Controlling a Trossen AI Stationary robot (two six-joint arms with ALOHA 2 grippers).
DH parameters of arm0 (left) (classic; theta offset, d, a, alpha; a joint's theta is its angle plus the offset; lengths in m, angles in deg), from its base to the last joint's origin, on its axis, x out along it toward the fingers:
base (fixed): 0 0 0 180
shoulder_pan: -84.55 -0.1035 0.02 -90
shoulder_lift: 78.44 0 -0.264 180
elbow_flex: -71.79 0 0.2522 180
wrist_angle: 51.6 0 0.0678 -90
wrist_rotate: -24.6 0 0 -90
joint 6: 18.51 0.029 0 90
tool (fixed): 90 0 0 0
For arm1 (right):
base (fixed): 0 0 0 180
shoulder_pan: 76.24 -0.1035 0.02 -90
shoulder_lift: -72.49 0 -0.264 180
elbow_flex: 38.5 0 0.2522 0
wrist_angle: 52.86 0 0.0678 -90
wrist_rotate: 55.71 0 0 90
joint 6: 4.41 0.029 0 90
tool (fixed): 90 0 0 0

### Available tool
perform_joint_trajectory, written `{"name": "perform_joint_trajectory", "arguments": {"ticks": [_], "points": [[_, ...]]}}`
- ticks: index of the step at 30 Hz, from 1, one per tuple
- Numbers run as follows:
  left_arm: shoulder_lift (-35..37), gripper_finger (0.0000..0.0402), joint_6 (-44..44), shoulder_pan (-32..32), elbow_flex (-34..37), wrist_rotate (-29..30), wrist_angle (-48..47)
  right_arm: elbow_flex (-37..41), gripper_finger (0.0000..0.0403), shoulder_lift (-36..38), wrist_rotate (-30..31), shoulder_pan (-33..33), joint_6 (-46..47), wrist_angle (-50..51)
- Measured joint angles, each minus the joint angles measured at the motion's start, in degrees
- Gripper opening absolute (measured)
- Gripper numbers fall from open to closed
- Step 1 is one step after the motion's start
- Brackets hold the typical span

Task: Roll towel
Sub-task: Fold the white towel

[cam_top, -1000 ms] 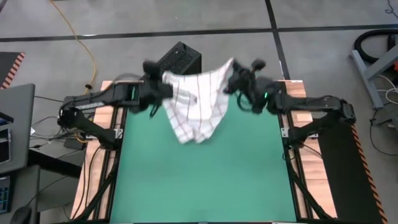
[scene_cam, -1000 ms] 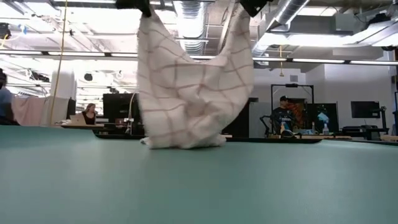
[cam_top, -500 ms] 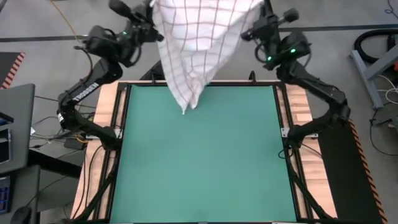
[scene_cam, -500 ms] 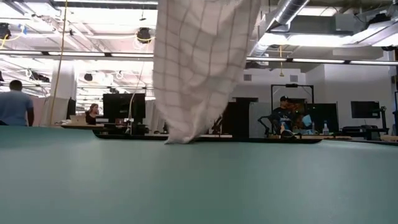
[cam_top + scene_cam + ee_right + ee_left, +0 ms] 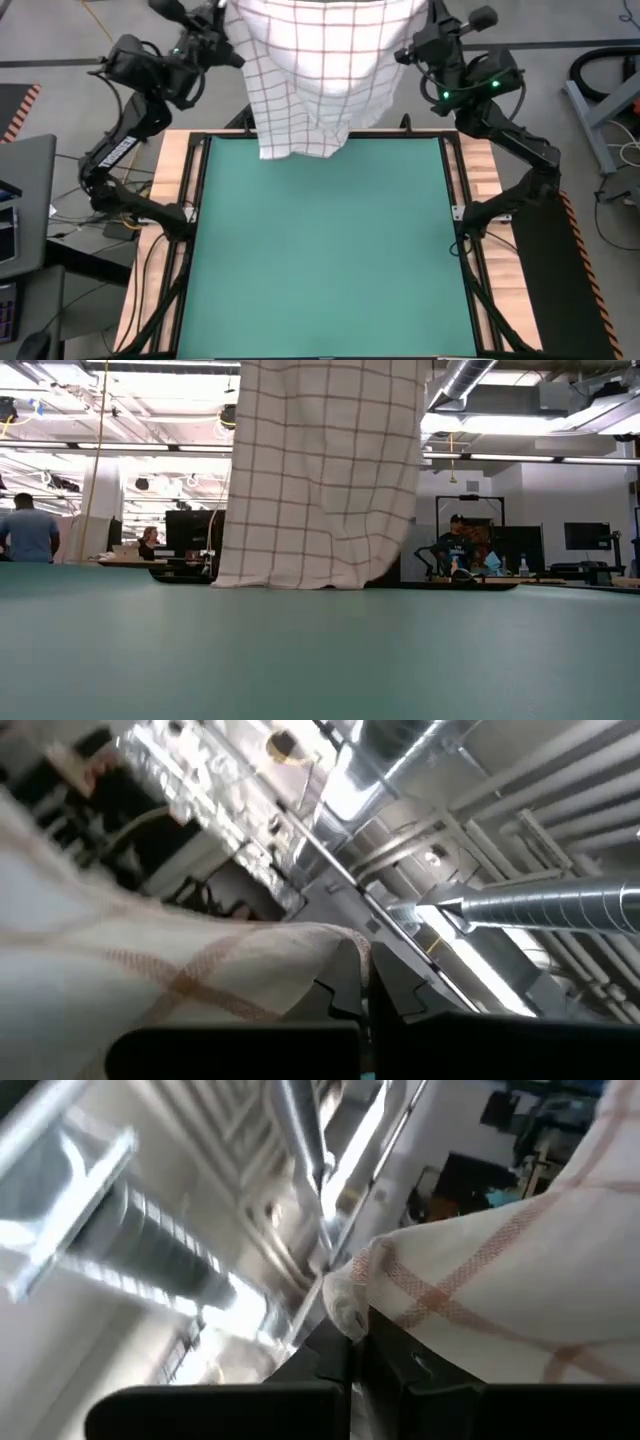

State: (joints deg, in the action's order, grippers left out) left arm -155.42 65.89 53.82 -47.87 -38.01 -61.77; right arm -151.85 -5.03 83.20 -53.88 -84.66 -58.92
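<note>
The white towel [image 5: 315, 80] with its thin red check hangs as a flat sheet between my two grippers, above the far edge of the green mat [image 5: 320, 260]. My left gripper [image 5: 228, 22] is shut on its upper left corner. My right gripper [image 5: 412, 25] is shut on its upper right corner. In the low view the towel [image 5: 320, 470] hangs straight, and its lower edge [image 5: 300, 584] sits level with the mat's far edge. Whether that edge touches the mat I cannot tell. My left gripper pinches the towel's upper left corner [image 5: 352, 1298] between its two fingers [image 5: 385, 1355]; the corner's tip sticks out past them. The cloth runs off taut toward the other gripper and hangs below. My right gripper pinches the towel's upper right corner [image 5: 338, 942] between its two fingers [image 5: 395, 988], at the very edge of the cloth. The towel stretches away from the fingers toward the left gripper and hangs below them.
Wooden table borders [image 5: 170, 180] flank the mat. A desk with gear [image 5: 20, 240] stands at the left. In the low view, people [image 5: 28, 532] and monitors show in the room beyond the table. The mat's near and middle parts [image 5: 300, 660] lie bare.
Both grippers have risen and gone toward the table's far edge, and have moved apart. The towel, whose lower part lay bunched on the mat, is lifted off it. It has spread from a sagging bundle into a flat hanging sheet.
</note>
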Motion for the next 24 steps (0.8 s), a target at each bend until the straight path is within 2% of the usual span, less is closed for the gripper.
{"name": "perform_joint_trajectory", "arguments": {"ticks": [3, 6, 11, 14, 16, 18, 20, 24], "points": [[1.86, 0.0000, -9.13, 0.24, -0.07, 1.10, -9.60, 0.00, 0.0012, -0.02, 1.41, -1.73, -0.70, 4.74], [2.47, 0.0000, -16.04, -3.03, 0.00, -4.96, -18.56, 0.00, 0.0012, -1.20, 1.25, -0.68, -0.17, 8.13], [-0.08, 0.0000, -23.34, -11.69, -0.01, -6.62, -19.51, 0.00, 0.0012, -4.34, -0.13, 6.30, 6.35, 12.38], [-3.67, 0.0000, -23.14, -17.60, -0.03, -7.78, -19.29, -0.07, 0.0012, -7.23, -3.31, 11.99, 9.77, 13.51], [-7.04, 0.0000, -21.48, -21.14, 0.06, -11.41, -16.94, 0.00, 0.0011, -9.94, -4.81, 16.18, 11.12, 11.62], [-10.86, 0.0000, -18.18, -24.27, 0.06, -14.04, -10.73, 0.00, 0.0011, -12.73, -5.23, 19.87, 12.11, 7.03], [-14.57, 0.0000, -13.60, -25.99, 0.08, -13.49, -2.66, 0.00, 0.0011, -15.13, -5.40, 22.53, 11.37, 2.65], [-20.15, 0.0000, 0.65, -26.06, -0.47, -11.71, 17.46, -1.73, 0.0011, -19.08, -8.01, 25.15, -3.32, -7.42]]}}
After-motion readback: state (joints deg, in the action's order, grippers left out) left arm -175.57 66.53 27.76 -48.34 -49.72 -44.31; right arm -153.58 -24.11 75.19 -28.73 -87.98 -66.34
